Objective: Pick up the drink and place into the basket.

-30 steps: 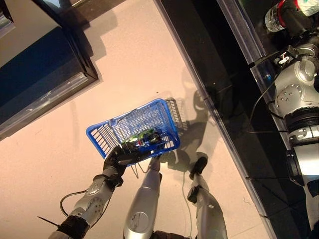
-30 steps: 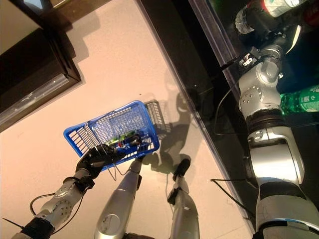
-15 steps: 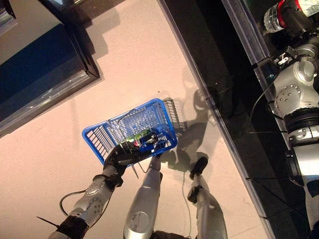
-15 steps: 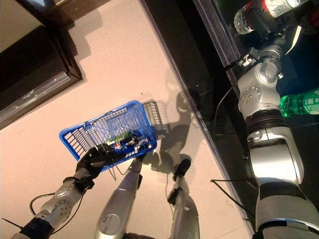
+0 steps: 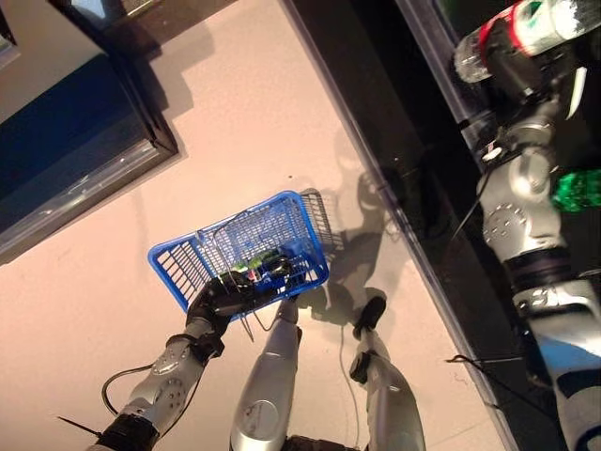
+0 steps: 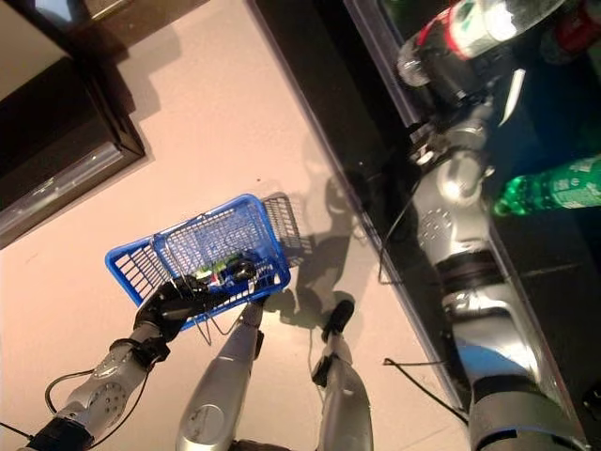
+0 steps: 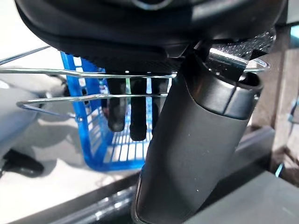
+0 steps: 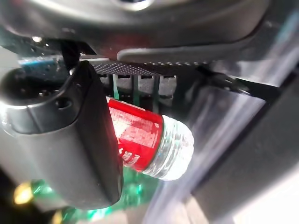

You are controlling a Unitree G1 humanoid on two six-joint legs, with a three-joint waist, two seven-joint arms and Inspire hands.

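My right hand is shut on a clear drink bottle with a red label, held over the dark shelf at the upper right. In the right wrist view the thumb and fingers curl round the bottle. My left hand is shut on the thin wire handles of the blue basket, which hangs low at the left above the floor. A green drink lies inside the basket.
A green bottle stands on the dark shelf at the right. The shelf's glass front edge runs diagonally down the right side. A dark cabinet stands at the upper left. Pale floor lies between them.
My right arm has swung leftwards with the red-labelled bottle now in the hand. The blue basket has drifted slightly to the left in my left hand.
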